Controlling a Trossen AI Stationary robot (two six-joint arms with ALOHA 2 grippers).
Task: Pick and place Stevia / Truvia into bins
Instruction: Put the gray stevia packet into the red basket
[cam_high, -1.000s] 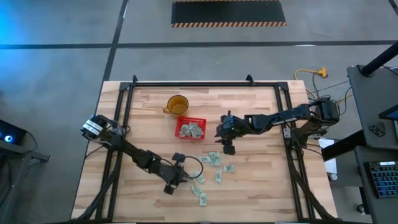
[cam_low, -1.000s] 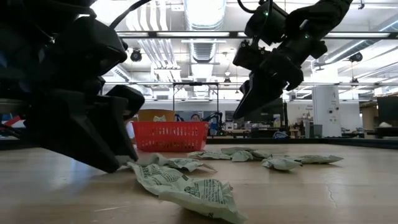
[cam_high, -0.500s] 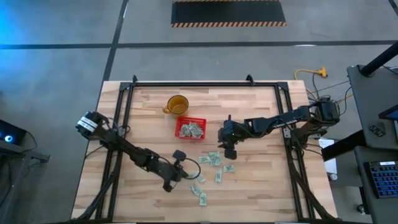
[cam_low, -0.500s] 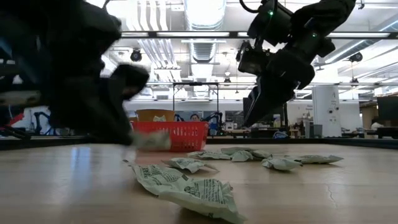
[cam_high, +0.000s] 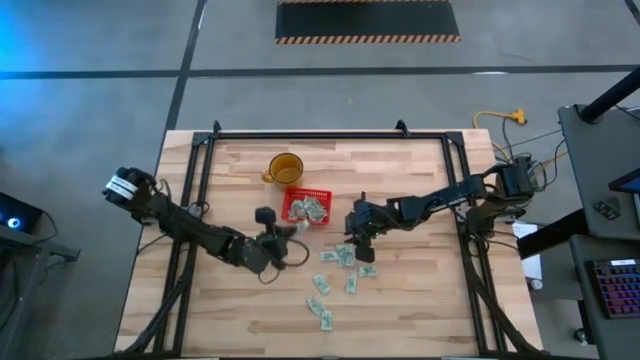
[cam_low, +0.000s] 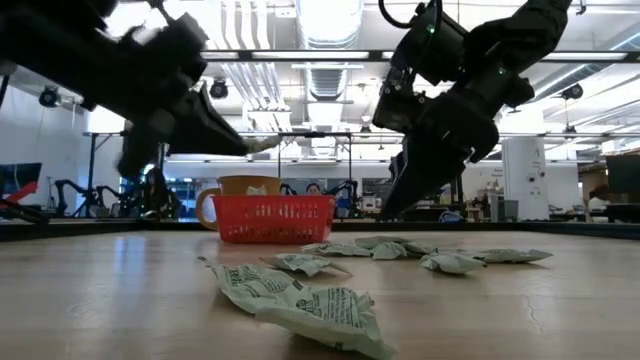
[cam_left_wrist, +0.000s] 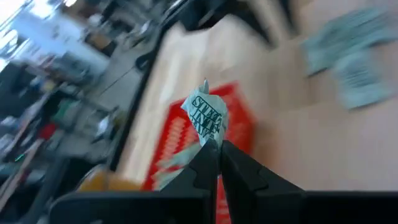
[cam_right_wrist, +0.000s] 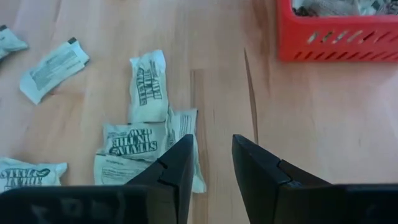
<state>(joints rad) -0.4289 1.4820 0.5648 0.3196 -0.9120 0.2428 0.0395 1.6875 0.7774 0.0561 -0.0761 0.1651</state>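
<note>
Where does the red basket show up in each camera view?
High view: red basket mid-table, beside the yellow cup.
Low view: centre-left, cup behind.
Left wrist view: behind the held sachet, basket blurred.
Right wrist view: top right corner.
Shared landmark: the basket's mesh sides.

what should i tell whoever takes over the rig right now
Left gripper: shut on one Stevia sachet, lifted off the table and close to the red basket.
Right gripper: open, empty, low over the loose sachets in the middle of the table.
Done: several sachets already lie in the basket.
Left: drop the held sachet into the basket, then clear the rest scattered from the table's middle toward its front edge. The amber cup behind the basket is not the target.
</note>
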